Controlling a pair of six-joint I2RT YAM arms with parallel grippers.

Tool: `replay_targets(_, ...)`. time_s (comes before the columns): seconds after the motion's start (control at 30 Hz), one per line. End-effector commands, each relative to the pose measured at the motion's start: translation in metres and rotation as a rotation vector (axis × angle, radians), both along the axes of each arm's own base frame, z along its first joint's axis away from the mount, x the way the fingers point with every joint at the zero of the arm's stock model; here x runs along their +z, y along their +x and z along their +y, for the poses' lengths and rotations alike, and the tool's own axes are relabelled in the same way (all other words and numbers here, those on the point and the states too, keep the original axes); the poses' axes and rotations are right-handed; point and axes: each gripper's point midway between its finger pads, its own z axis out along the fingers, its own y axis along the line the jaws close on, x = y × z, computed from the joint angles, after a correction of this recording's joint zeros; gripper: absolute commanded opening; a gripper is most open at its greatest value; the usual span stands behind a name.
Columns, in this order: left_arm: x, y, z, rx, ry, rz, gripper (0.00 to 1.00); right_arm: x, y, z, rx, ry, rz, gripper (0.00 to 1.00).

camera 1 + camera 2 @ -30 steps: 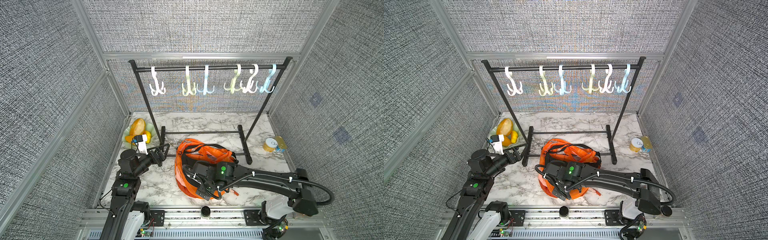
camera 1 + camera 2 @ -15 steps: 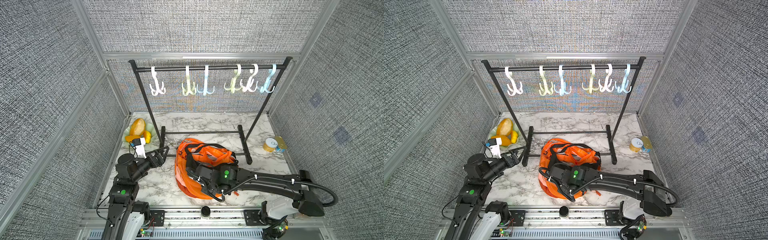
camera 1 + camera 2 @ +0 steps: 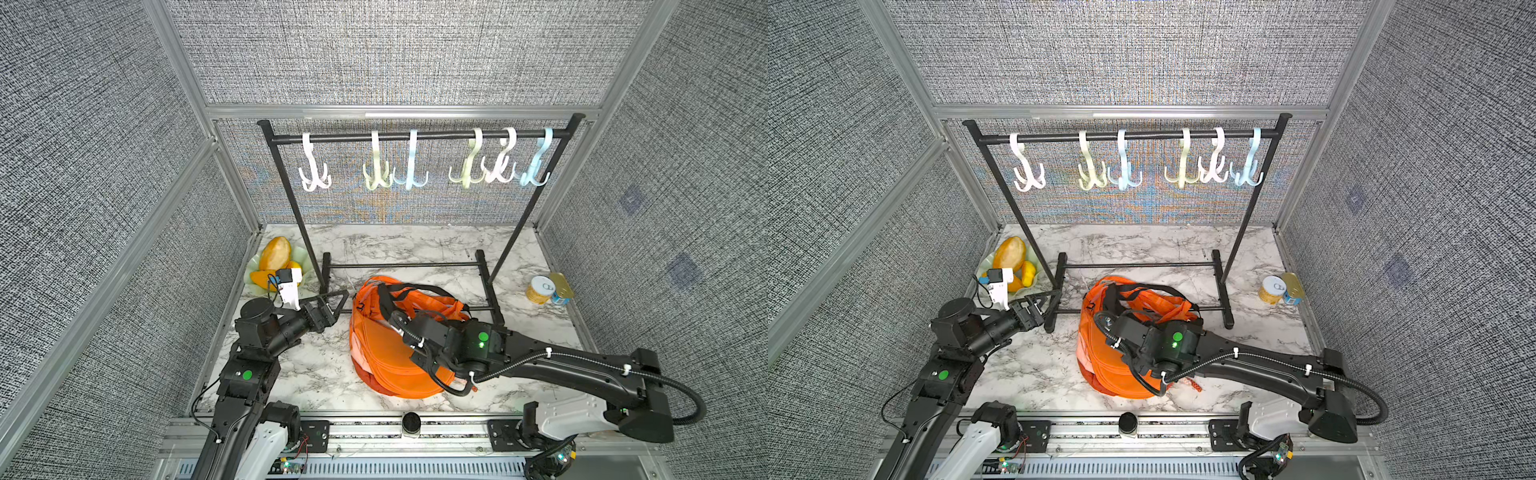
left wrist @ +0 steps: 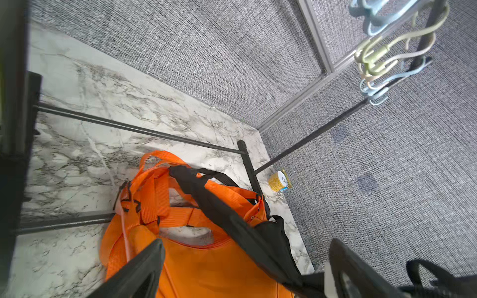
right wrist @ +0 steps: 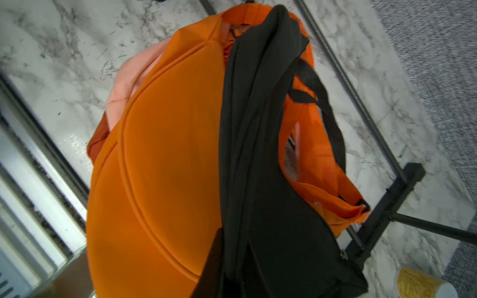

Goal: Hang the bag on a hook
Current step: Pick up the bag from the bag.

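Orange bag point(image 3: 374, 357) lay slumped on the marble bench point(image 3: 311, 374), across the lower front bar of the rack point(image 3: 415, 136); 6 hooks point(image 3: 410, 166) hung from its top bar. Right pincer point(image 3: 409, 332) was clamped shut on the bag's black strap point(image 5: 258, 129). Left pincer point(image 3: 334, 303) stood wide, holding nothing, near the rack's left foot.

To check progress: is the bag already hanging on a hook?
No, the orange bag lies on the table, and every hook on the bar is bare.
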Motion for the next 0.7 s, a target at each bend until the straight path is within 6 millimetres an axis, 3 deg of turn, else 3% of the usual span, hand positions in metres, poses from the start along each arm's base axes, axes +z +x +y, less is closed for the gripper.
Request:
replay_targets(0.0, 0.013, 0.005, -0.013, -0.036, -0.043, -0.06, 0.99, 0.029, 0.021, -0.017, -0.098, 0.038, -0.107, 0.08)
replay_targets(0.23, 0.006, 0.005, -0.051, -0.164, -0.161, -0.095, 0.99, 0.088, 0.051, -0.052, -0.201, 0.153, -0.308, 0.08)
replay_targets(0.47, 0.023, 0.006, -0.079, -0.24, -0.169, -0.155, 0.99, 0.134, 0.078, -0.087, -0.294, 0.191, -0.448, 0.09)
replay_targets(0.67, 0.039, 0.013, -0.105, -0.305, -0.194, -0.198, 0.99, 0.159, 0.095, -0.093, -0.309, 0.198, -0.529, 0.1)
